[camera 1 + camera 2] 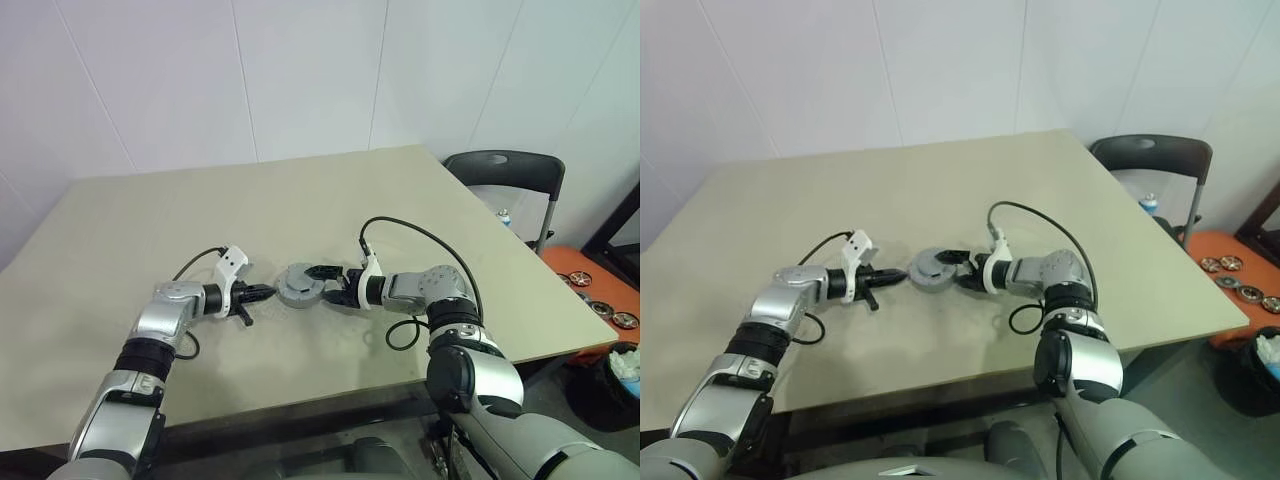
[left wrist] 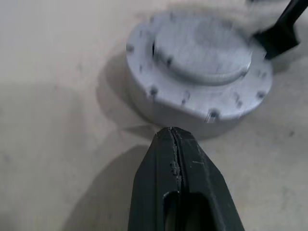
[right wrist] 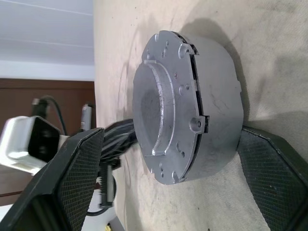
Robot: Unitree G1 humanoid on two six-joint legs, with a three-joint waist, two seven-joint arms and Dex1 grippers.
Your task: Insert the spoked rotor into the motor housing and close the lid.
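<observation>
Right wrist view, motor housing (image 3: 192,106) between right gripper (image 3: 173,178) fingers

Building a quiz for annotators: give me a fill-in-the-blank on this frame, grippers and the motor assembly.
1. The left gripper has its fingers ____.
2. The right gripper has one finger on each ____ of the motor housing.
3. The grey lid sits ____ the housing.
4. The housing rests on the ____ table.

Missing words: shut; side; on; beige

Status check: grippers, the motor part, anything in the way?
Left gripper shut, just short of the housing. Right gripper open, fingers straddling it. Lid on. Table otherwise bare.
</observation>
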